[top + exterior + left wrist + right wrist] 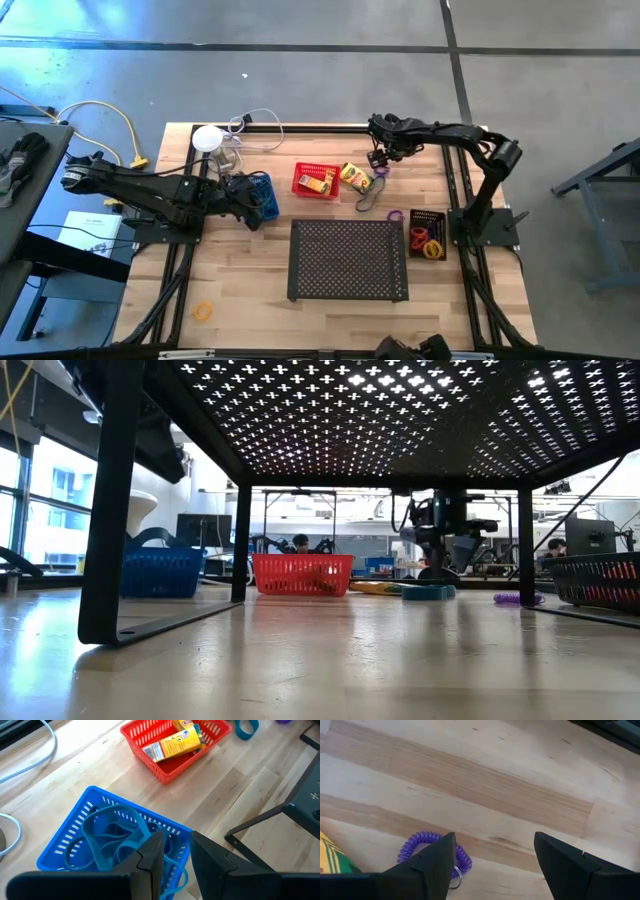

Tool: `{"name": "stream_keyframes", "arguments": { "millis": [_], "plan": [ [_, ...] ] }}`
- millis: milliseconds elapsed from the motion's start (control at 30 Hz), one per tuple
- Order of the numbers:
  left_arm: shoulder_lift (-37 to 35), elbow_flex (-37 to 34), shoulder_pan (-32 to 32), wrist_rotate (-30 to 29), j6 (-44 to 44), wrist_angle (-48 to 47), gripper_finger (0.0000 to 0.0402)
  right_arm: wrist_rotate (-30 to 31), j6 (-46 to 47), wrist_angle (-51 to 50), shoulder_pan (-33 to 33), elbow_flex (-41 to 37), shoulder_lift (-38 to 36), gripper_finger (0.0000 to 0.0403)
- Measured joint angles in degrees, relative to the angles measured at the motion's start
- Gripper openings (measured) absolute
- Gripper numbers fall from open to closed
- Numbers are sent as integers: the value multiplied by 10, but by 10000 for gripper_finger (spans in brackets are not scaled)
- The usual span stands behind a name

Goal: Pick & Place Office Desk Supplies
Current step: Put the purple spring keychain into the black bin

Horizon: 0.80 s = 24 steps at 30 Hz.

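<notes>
I'm over the purple coil (434,851) with the right claw (378,160), fingers spread wide and nothing between them. The coil lies on the counter (250,290) just beside the loose crayon box (354,177), and in the right wrist view it sits under one finger, not centred in the gap. So I judge the step in hand to be the pick-up of this coil. Next I need to shift so the coil sits between the fingers, come down, and close without catching the crayon box.

My left claw (172,857) is at the blue basket (107,837). Its fingers stand partly closed, hovering well above the basket. Blue bands lie inside.

The high view gives me the layout: the red basket (316,181) with a crayon box in it, a dark loop (370,196) on the counter, the black basket (428,234) holding red and yellow bands, an orange band (203,312) well apart near the front edge. It shows the coil by the right claw. The low view, looking under the tray (348,259), shows the right claw hanging just above the counter, which the overhead cannot tell me.
</notes>
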Motion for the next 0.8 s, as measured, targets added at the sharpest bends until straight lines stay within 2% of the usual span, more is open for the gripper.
{"name": "stream_keyframes", "arguments": {
  "millis": [800],
  "plan": [
    [0,0,0,-4,0,0,90,-26,0,80,2,-74,-2,256]
  ]
}}
